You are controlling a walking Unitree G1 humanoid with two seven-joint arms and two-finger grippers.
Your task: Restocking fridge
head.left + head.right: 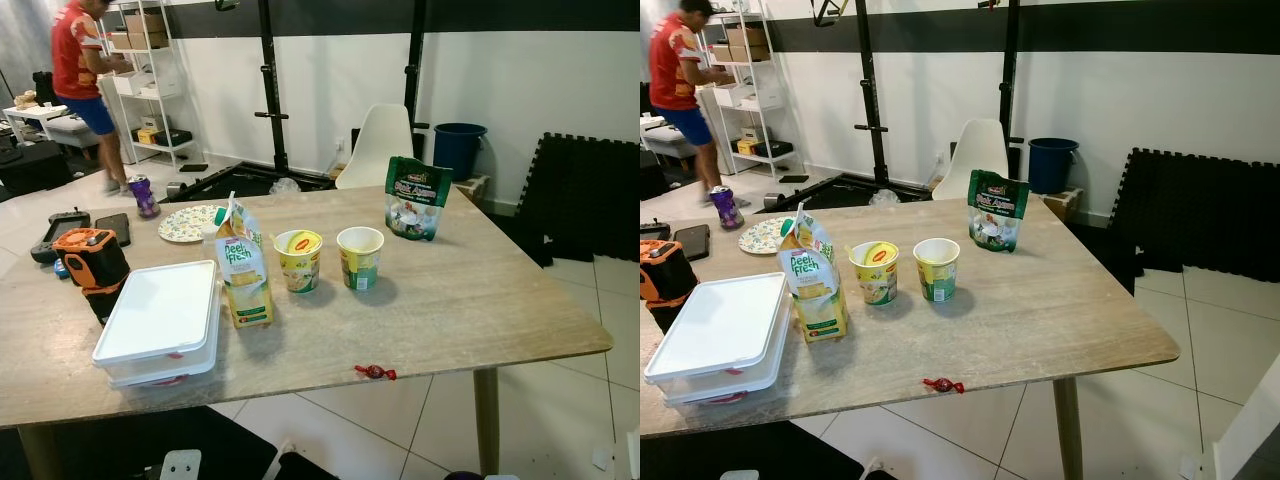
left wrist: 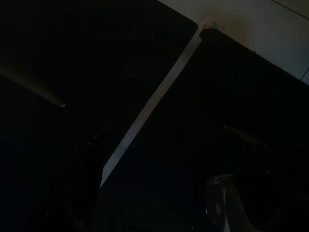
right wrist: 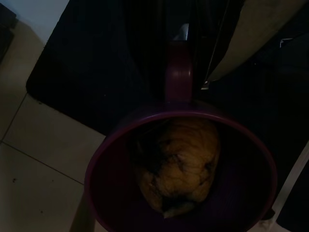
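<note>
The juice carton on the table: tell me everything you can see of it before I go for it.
The juice carton is a yellow and green paper pack with a gable top that looks closed. It stands upright on the wooden table, close beside the white lidded box, perhaps touching it, with a yellow noodle cup a little apart on its other side.

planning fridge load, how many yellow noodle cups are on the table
2, side by side mid-table: one sealed noodle cup right of the juice carton, one opened cup further right. None seem hidden.

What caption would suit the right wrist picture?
A dark purple bowl with a brownish, wrinkled lump of food inside, above a tiled floor.
</note>
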